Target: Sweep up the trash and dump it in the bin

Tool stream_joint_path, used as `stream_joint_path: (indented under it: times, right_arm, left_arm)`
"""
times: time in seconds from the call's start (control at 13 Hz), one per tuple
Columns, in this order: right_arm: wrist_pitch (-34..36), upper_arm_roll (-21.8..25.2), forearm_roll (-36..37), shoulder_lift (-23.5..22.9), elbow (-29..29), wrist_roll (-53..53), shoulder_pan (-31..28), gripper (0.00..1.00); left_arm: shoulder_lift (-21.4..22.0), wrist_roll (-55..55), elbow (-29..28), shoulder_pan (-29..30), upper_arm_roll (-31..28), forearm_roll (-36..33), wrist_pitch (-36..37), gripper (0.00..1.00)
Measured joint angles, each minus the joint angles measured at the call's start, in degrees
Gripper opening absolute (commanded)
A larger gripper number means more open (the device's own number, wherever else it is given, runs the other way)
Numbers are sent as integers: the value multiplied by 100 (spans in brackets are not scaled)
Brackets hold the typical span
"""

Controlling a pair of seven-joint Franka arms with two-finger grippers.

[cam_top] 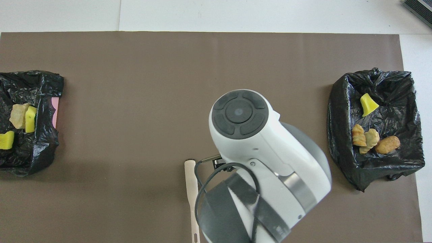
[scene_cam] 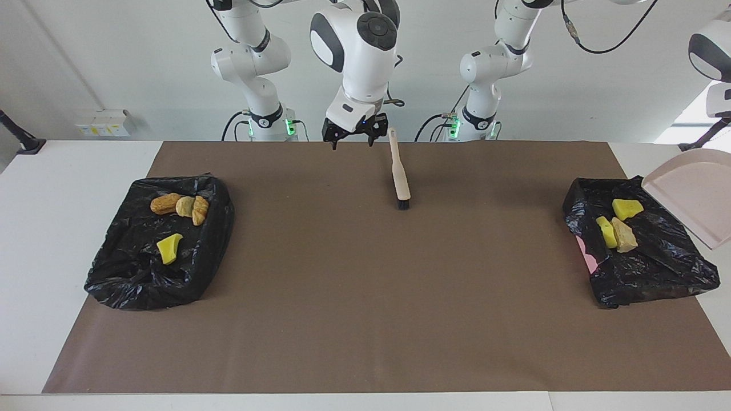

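The tan-handled brush [scene_cam: 401, 171] [cam_top: 191, 189] lies flat on the brown mat, bristles pointing away from the robots. My right gripper [scene_cam: 353, 137] hangs open and empty well above the mat beside the handle's end, apart from it. In the overhead view the arm hides it. At the left arm's end, the pale pink dustpan [scene_cam: 691, 194] is tilted up, empty, over the black-bagged bin [scene_cam: 657, 268] [cam_top: 33, 84]. My left gripper is out of frame, holding its handle. Three trash lumps [scene_cam: 614, 231] [cam_top: 23, 116], two yellow and one tan, lie in that bin.
A second black-bagged bin [scene_cam: 131, 274] [cam_top: 388, 168] at the right arm's end holds three bread-like lumps [scene_cam: 180, 205] and a yellow chunk [scene_cam: 169, 249]. A pink tray edge [scene_cam: 588, 254] shows under the bag at the left arm's end.
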State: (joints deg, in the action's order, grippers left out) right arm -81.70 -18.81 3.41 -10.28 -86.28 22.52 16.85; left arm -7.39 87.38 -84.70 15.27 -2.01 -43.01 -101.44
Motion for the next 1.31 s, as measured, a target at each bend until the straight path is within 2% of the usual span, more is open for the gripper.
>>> stream_joint_path:
  times: [0.08,0.38,0.54,0.77,0.92,1.08,1.31]
  right_arm:
    - [140,4,9,1,140,-324,-219,100]
    - [399,18,22,36,436,-1573,-1139,100]
    - [402,23,25,145,475,-2032,-1588,100]
    - [402,103,26,371,516,-2141,-1977,100]
    - [402,270,26,412,516,-2146,-2081,100]
    - [394,417,26,411,516,-2147,-2110,100]
    - [234,571,26,422,524,-2147,-2141,100]
  left_arm:
    - [6,96,105,-1,19,222,29,0]
    - [121,5,196,9,-57,1997,461,0]
    - [289,-672,191,3,-32,2587,894,0]
    - [495,-2466,15,-208,57,3551,1377,0]
    - [694,-3985,-409,-787,88,3825,1374,0]
    - [855,-5598,-849,-1614,118,3965,1288,0]
    - [897,-8195,-1458,-2939,148,4350,405,0]
